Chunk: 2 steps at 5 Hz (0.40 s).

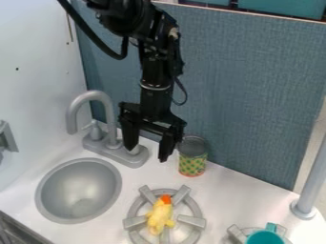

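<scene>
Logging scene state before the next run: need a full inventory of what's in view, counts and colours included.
Faucet: 1, grey, behind the sink
Can: 1, green and yellow pattern, by the back panel
Sink: 1, grey, left
Toy: 1, yellow with orange end, on the front burner
Front burner: 1, grey, bottom centre
Second burner: 1, grey, bottom right
Cup: 1, teal, on the second burner
Pole: 1, grey, right
Counter: 1, white, under all these
Back panel: 1, blue-grey, behind the counter
Side wall: 1, white, left
Wall fixture: 1, grey, left edge
Boxes: 2, teal, beyond the panel
Arm: 1, black, from top
Claw: 1, black, open between faucet and can
</scene>
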Motion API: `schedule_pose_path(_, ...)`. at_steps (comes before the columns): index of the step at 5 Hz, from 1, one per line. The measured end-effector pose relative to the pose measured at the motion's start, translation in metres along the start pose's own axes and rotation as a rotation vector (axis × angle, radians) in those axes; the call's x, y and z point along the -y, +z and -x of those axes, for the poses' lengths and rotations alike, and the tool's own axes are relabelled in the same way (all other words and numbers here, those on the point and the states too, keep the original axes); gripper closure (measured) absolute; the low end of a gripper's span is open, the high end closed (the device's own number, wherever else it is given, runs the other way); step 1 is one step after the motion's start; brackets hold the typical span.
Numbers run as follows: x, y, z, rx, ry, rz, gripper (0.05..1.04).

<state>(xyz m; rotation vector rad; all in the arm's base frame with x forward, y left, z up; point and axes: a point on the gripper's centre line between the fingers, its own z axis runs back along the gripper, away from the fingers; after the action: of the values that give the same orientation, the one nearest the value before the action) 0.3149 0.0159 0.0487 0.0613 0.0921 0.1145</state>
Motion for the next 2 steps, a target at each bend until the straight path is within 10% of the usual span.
schedule_pose_path(2, 0.007, -0.033, -0.03, -0.069, 0.013, 0.011, 0.082)
